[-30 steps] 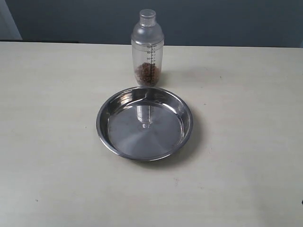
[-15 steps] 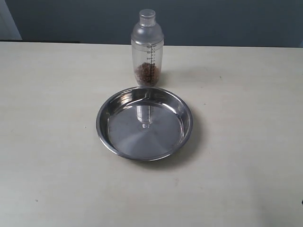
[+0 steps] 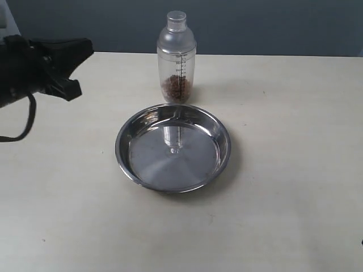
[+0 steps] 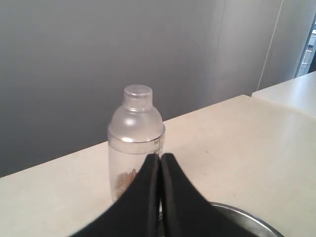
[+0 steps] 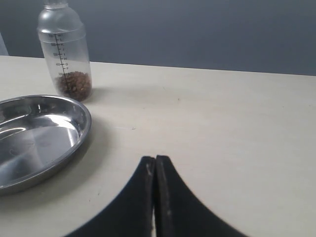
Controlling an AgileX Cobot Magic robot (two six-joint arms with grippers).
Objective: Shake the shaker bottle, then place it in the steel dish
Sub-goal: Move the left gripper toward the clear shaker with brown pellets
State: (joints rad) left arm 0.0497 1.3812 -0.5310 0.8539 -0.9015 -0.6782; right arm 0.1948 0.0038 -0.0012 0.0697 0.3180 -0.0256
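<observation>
The clear shaker bottle (image 3: 177,59) stands upright on the table just behind the steel dish (image 3: 173,148), with brown bits in its bottom. Nothing lies in the dish, and the bottle's reflection shows in its flat bottom. My left gripper (image 3: 88,48) hangs at the far left of the exterior view, well apart from the bottle, its jaws shut on nothing. In the left wrist view the shut gripper (image 4: 160,157) points at the bottle (image 4: 136,140). My right gripper (image 5: 155,159) is shut and empty, off to the side of the dish (image 5: 44,133) and bottle (image 5: 65,52); it does not show in the exterior view.
The cream table (image 3: 295,170) stretches around the dish. A dark wall runs behind the table's far edge. A black cable (image 3: 22,127) loops below the left arm.
The left arm has come into the exterior view from the left edge; before it was out of sight. Bottle and dish have not moved.
</observation>
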